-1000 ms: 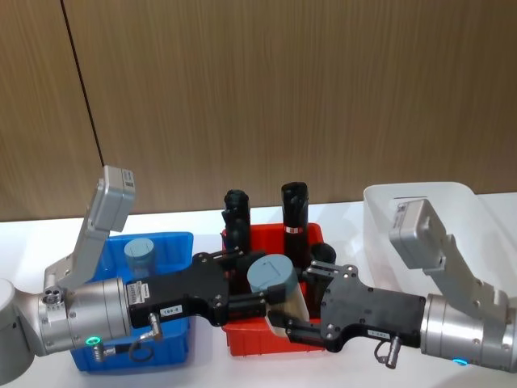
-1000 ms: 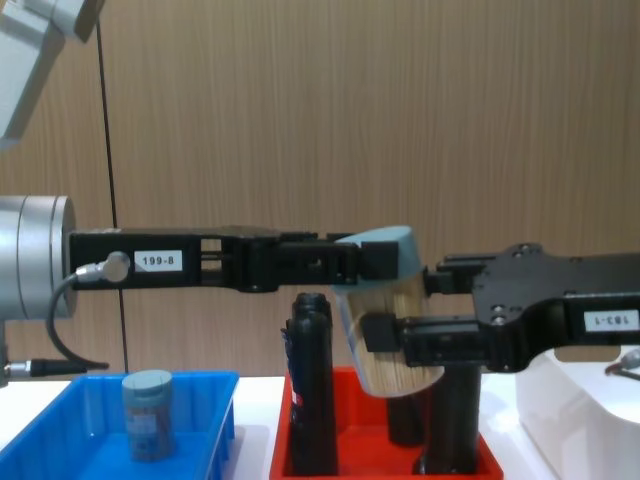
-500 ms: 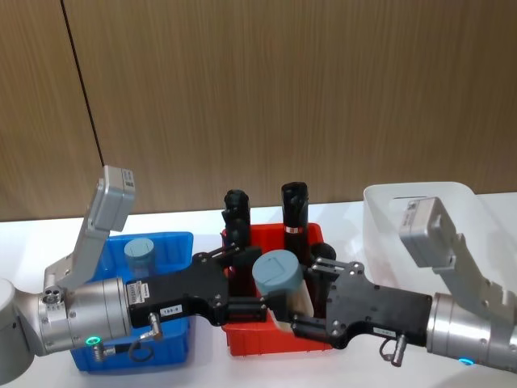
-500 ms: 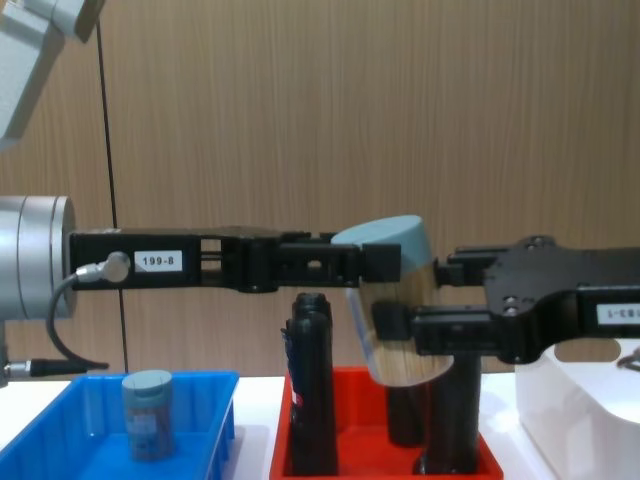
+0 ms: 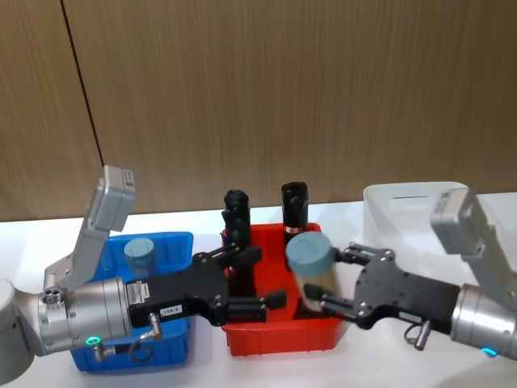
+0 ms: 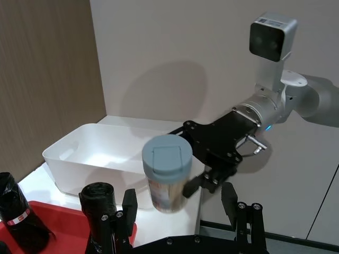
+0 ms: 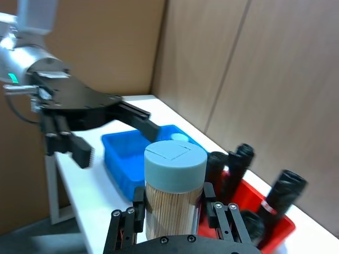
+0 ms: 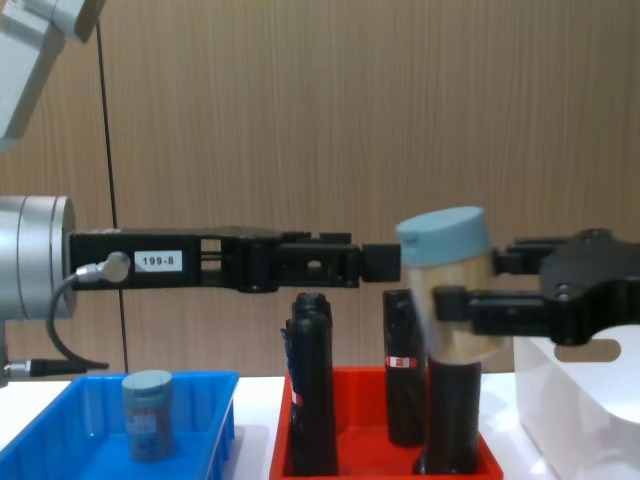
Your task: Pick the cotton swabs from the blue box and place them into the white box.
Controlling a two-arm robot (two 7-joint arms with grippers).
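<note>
A cotton swabs tub (image 5: 311, 259), clear with a grey-blue lid, hangs upright above the red tray, and my right gripper (image 5: 333, 296) is shut on its body. The same tub (image 8: 445, 290) hangs level with my left gripper (image 8: 380, 262), which is a short way to its left. My left gripper (image 5: 258, 279) is open with nothing in it. Another tub (image 5: 139, 255) stands in the blue box (image 5: 179, 239). The white box (image 5: 404, 198) sits at the right, behind my right arm. From the right wrist the swab sticks show inside the tub (image 7: 175, 185).
A red tray (image 5: 275, 339) with several tall black cylinders (image 8: 312, 380) stands between the blue box (image 8: 60, 420) and the white box (image 8: 570, 400), directly under both grippers. A wooden wall closes the back.
The right gripper has carried the tub to the right, out from between the left gripper's fingers, and the tub has gone from tilted to upright. The left arm has stayed put.
</note>
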